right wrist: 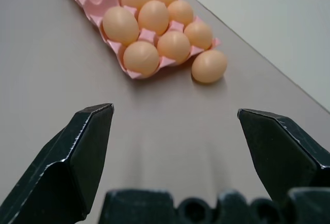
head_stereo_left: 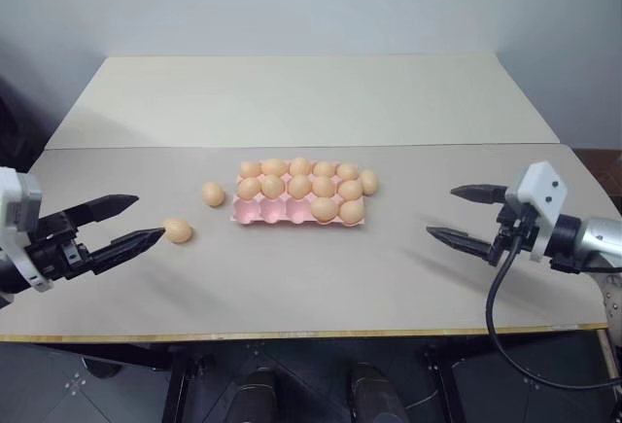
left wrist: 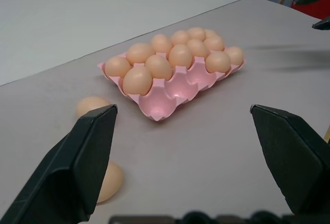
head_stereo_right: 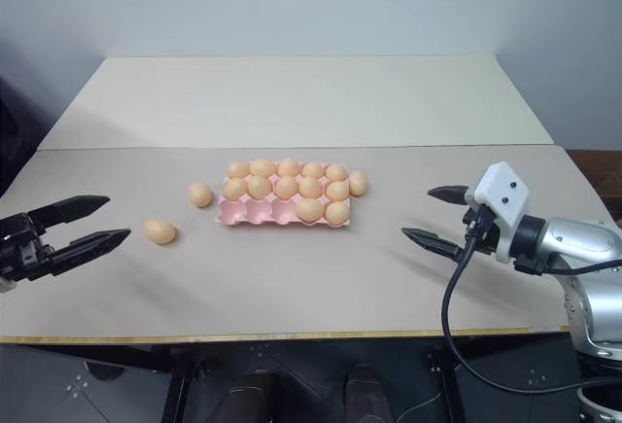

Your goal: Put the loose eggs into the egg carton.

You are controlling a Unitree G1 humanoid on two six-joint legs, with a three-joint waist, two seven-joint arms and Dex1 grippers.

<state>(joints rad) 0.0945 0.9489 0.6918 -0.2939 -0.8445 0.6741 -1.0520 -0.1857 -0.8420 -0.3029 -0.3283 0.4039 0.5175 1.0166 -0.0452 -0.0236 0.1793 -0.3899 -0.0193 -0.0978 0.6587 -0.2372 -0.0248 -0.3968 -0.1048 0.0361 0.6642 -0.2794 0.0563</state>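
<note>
The left end effector is spread wide and holds nothing, and one loose egg lies right by its lower tip, near the left edge of the surface. It should scoop around that egg and squeeze softly. The right end effector, also spread and empty, moves near the right edge. Another egg lies left of the egg carton in the middle; a third touches its right side. Three front cups look empty.

A pink egg carton and three loose eggs are borne by a beige table.

Two pale tables stand end to end before a plain wall.
</note>
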